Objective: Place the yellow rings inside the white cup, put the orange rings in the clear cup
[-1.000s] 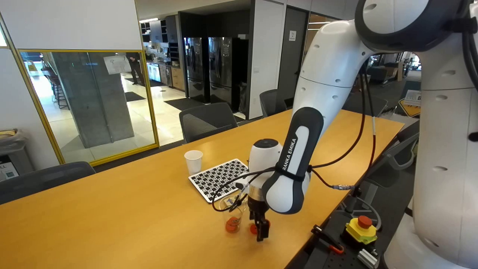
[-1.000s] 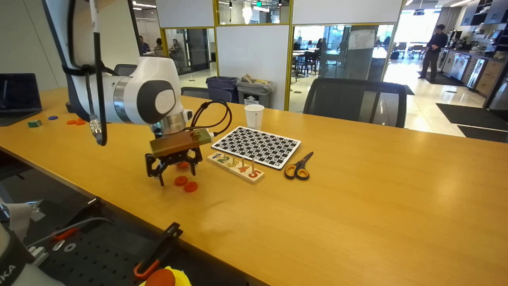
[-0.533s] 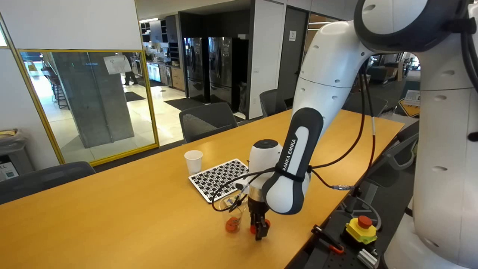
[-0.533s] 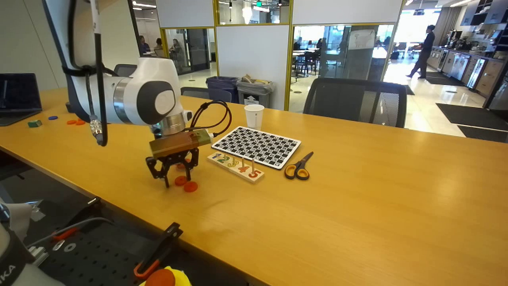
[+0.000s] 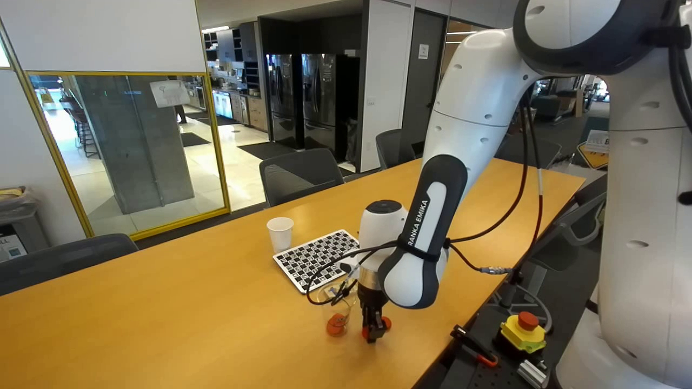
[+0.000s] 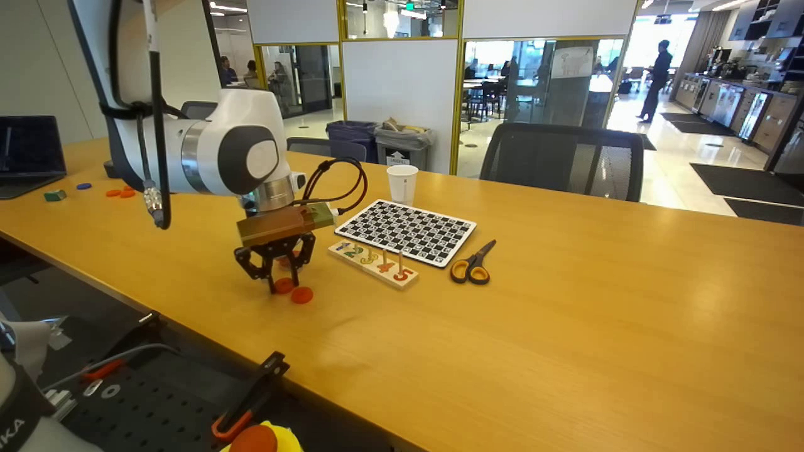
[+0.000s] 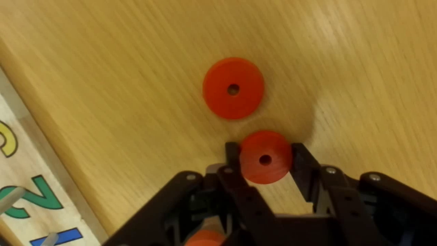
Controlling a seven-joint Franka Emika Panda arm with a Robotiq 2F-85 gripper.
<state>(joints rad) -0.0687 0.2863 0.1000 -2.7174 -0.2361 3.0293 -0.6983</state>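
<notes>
OK, fingers (image 7: 303,171) pinched on one orange ring (image 7: 266,147), pressed to either side of its rim, narrow gap filled by it. Ring is a smooth round disc, small centre hole; can't tell if it's clear of the counter (image 6: 565,326) (yellow-brown wood, fine grain, slight sheen). Second ring (image 7: 246,89), same shape, flat on the counter just beside it. Third orange piece (image 7: 205,238) shows behind the fingers in the wrist view, cut off at the bottom edge; can't make out its shape.

Clear cup (image 5: 339,310) near the fingers, in an exterior view: thin see-through wall, tapered, upright, mouth partly blocked from sight. Orange rings (image 5: 336,325) at its bottom, overlapping, can't count them.

Number board (image 7: 27,167): flat pale wood, bright digits, slim pegs; runs out of frame in the wrist view. Checkerboard (image 6: 407,231): thin, white border, marks in the squares too small to read. Scissors (image 6: 472,262) just beside its corner: dark blades, orange-and-black handles. White cup (image 6: 402,184) in both exterior views: opaque, matte, tapered, upright at the checkerboard's edge; touching or not, can't tell. Inside bottom hidden.

Farther off: green block (image 6: 54,195), blue disc (image 6: 83,186), laptop (image 6: 28,157) cut off at the edge.
</notes>
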